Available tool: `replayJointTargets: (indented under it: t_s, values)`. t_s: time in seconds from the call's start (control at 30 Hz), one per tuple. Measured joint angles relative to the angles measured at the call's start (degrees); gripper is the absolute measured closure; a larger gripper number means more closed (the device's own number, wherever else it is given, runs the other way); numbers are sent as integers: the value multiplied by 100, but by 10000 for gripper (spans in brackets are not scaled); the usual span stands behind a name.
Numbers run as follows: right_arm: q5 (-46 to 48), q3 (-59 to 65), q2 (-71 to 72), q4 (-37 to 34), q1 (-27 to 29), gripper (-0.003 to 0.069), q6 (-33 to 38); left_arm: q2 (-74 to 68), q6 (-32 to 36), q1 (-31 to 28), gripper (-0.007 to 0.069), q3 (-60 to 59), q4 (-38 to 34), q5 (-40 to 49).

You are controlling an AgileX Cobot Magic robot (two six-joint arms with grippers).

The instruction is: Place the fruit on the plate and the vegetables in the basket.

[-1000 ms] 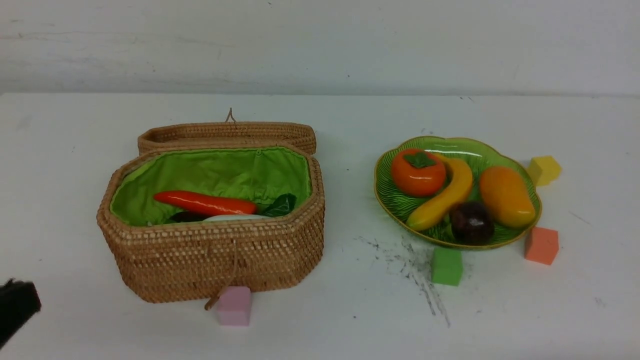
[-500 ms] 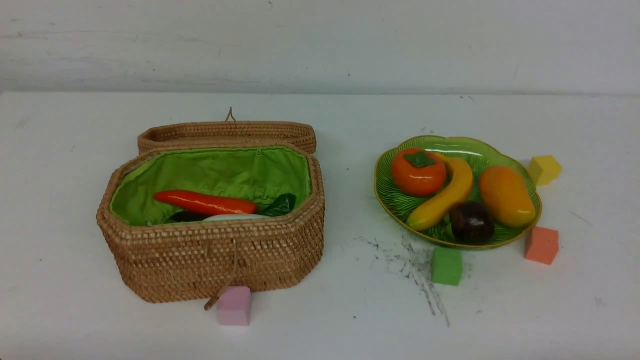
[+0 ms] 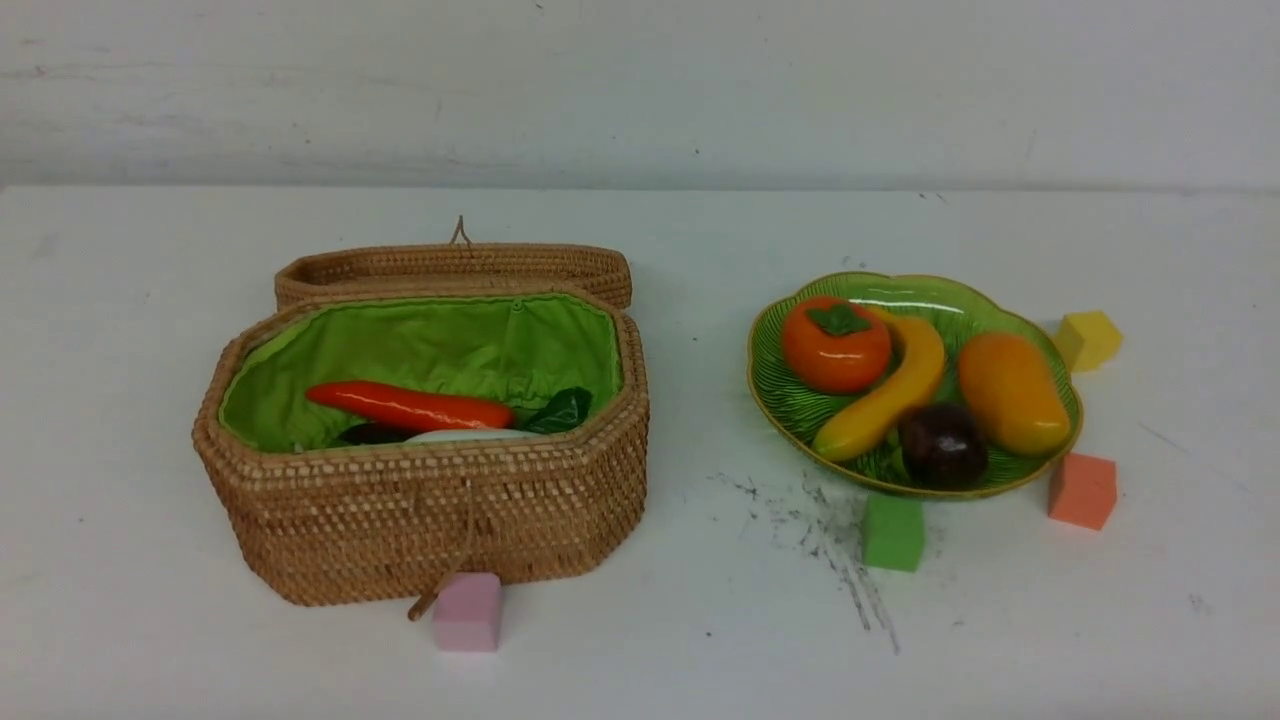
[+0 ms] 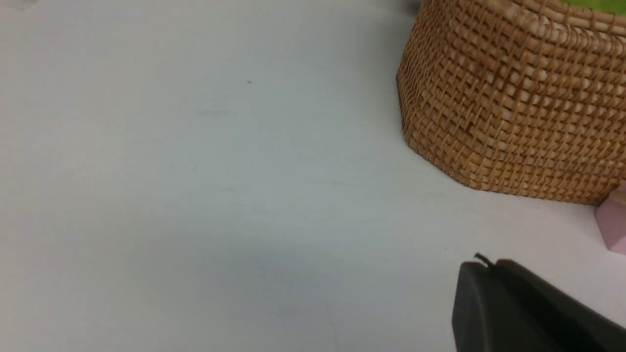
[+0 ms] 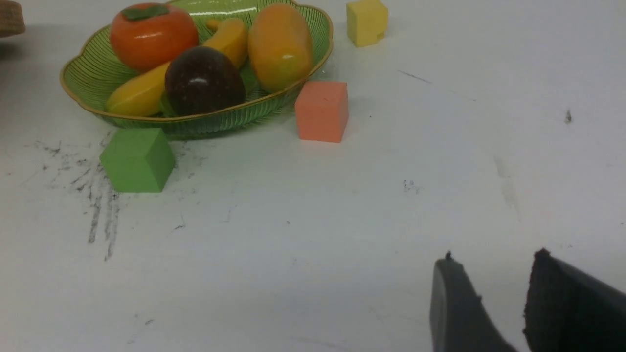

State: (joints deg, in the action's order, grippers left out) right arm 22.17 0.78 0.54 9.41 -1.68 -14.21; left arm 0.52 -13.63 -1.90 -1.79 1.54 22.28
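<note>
I saw fruit (image 3: 905, 385) on the plate (image 3: 1000, 300), vegetables (image 3: 410, 407) in the basket (image 3: 420, 510) — foam cubes outside both rims. Right gripper (image 5: 489, 288) slightly apart; left gripper (image 4: 494, 278) fingers together.

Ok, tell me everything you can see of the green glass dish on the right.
The shallow translucent green glass plate has ribbed lines and a scalloped, gold-edged rim. It sits flat on the white table, right of the wicker basket. Inside lie an orange persimmon, yellow banana, orange-yellow mango and dark purple mangosteen. A green foam cube sits at its near edge.
</note>
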Motion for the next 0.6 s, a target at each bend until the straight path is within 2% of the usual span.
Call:
replayJointTargets:
  t_s: [0.6]
  values:
    - [0,0,0,0,0,420,0,0,0,0,625,0,0,0]
